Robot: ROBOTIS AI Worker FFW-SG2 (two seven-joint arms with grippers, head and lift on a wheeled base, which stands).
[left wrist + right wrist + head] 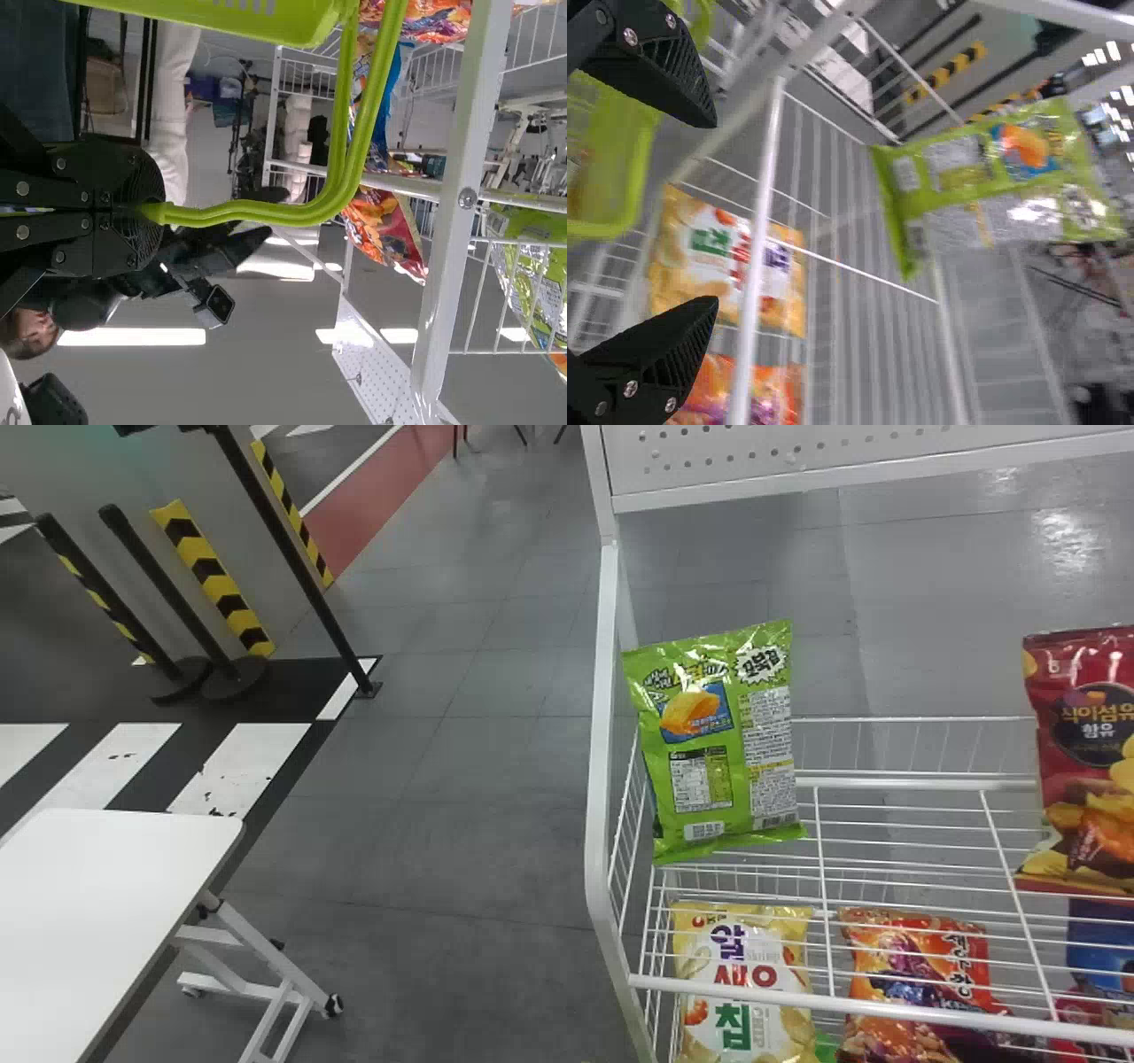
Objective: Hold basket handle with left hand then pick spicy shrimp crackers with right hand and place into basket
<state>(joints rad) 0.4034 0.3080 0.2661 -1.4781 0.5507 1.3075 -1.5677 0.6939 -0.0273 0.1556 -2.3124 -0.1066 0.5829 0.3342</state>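
- My left black fingers [133,190] pinch the lime-green plastic handle [248,211]; hold done.
- My right black fingers [666,356]: spread, empty.
- Orange-red bag [776,391], likely target, beyond them; pick, place left.

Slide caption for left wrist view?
Left hand gripping handle of green basket, beside a white wire rack with snack bags.

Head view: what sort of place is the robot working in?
Probably a mock shop or test space, though a real store isn't ruled out: a white wire rack displays snacks like the green bag, while a black-and-yellow striped guard suggests a workshop.
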